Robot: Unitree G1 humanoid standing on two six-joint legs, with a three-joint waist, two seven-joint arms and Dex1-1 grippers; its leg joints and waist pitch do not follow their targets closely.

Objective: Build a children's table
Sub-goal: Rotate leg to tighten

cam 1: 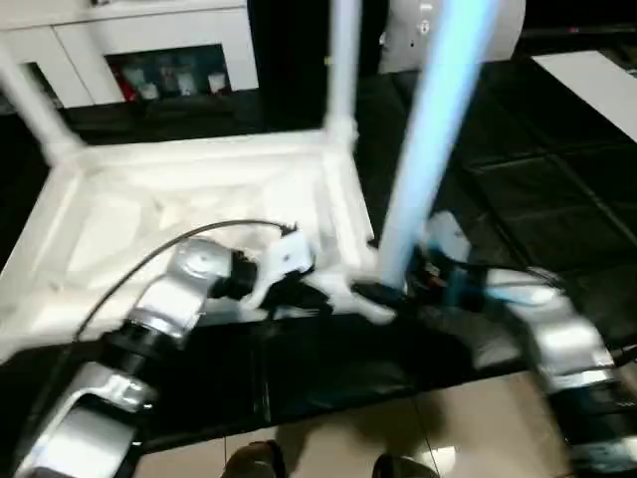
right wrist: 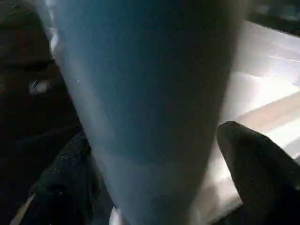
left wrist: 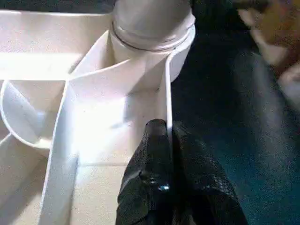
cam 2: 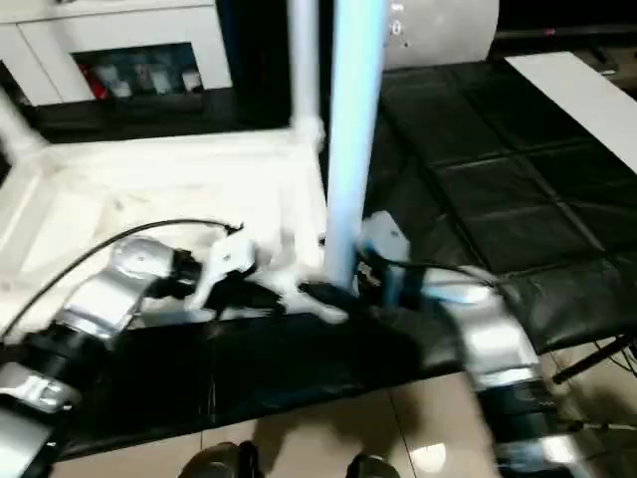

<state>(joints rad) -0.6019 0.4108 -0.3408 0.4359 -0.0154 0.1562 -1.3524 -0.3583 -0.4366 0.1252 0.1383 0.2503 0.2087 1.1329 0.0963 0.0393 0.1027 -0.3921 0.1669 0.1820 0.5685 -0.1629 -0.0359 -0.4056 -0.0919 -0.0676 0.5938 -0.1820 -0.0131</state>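
We are finding the tabletop (cam 1: 179, 199) lying underside-up on the dark desk (cam 1: 537, 199), the near leg (cam 1: 428, 149) standing upright at its corner between the right claw (right wrist: 154, 178)'s parted fingers, the left claw (left wrist: 164, 154) pinching the tabletop's rim wall.

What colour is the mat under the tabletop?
Black, with a square grid pattern; clearest in the right eye view.

The upturned white tabletop (cam 2: 149, 189) is lying on the black surface (cam 2: 478, 169). One leg (cam 2: 353, 129) is standing upright at its near right corner, another (cam 2: 304, 60) rising at twelve o'clock behind it. The left pincer (cam 2: 299, 296) is resting at the tabletop's near rim; the right pincer (cam 2: 363, 271) is sitting beside the near leg's base.
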